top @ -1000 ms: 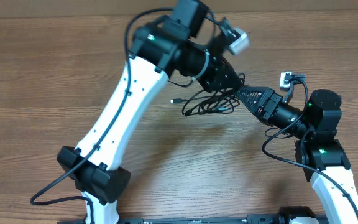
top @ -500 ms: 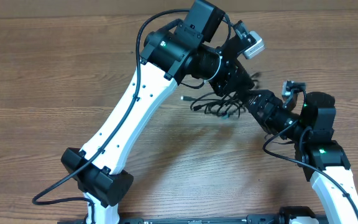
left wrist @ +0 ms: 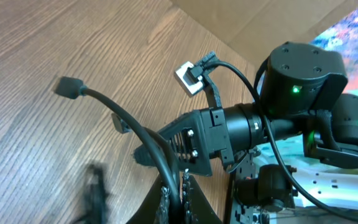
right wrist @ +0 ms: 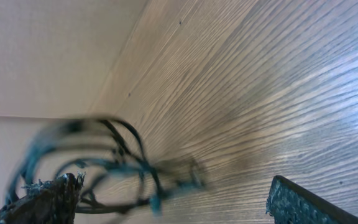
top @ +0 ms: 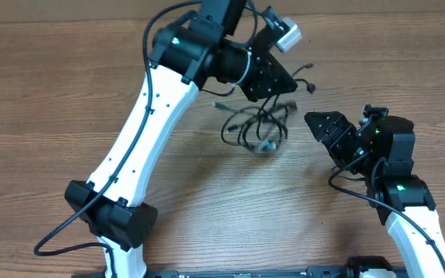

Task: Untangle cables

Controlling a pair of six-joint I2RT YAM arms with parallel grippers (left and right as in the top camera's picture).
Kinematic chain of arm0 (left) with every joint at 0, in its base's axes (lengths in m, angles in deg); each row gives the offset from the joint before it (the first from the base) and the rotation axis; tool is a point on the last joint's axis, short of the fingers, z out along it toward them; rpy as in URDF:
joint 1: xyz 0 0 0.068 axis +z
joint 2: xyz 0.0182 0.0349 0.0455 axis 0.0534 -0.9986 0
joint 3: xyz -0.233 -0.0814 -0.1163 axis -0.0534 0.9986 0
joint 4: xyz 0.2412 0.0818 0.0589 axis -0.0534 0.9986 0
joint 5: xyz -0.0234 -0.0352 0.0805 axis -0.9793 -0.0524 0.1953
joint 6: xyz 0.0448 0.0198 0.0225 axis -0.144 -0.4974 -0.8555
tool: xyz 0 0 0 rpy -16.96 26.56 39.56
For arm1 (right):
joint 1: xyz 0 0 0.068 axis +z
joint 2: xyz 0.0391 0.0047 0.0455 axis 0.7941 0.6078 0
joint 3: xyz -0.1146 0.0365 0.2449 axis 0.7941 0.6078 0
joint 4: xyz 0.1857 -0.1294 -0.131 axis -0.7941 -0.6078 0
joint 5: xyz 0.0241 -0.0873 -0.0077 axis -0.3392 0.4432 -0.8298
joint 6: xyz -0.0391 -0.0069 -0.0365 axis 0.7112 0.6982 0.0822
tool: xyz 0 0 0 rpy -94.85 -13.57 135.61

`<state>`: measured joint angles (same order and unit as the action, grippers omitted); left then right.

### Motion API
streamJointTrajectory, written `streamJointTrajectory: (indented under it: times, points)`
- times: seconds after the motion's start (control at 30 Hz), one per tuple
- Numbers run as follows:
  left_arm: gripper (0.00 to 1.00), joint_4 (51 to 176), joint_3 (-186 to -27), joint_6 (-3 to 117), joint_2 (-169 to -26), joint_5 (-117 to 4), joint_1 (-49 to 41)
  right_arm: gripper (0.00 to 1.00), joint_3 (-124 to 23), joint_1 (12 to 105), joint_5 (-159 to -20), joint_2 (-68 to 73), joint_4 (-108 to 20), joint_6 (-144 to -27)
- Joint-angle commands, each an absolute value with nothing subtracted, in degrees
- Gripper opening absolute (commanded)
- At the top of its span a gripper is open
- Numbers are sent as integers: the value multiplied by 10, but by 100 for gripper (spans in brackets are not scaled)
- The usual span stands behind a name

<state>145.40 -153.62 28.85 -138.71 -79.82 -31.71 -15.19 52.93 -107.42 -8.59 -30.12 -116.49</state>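
our left fingers (left wrist: 165, 198) are clenched on two strands of the cables (top: 257, 127). our right fingers (top: 321, 123) stand released just beside the bundle. we judge it best to hold the left high and steady, then pinch a single outer loop, not the knot. the cables dangle thin, black and crossed over the surface (top: 68, 93).

The cables (top: 257, 127) are thin black cords knotted into a loose tangle of loops, just off the middle of the table (top: 52, 93) toward 2 o'clock. Two strands run up from it, pinched tight in the left gripper (left wrist: 176, 198). They end in free black plugs (top: 309, 86) at the tangle's 2 o'clock.
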Motion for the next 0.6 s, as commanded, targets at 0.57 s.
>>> streamJointTrajectory:
  times: [0.57]
  points:
    - [4,1454,-1551,299,-1380,-1024,-304,60,-155,528,-1177,-88,-237,-803]
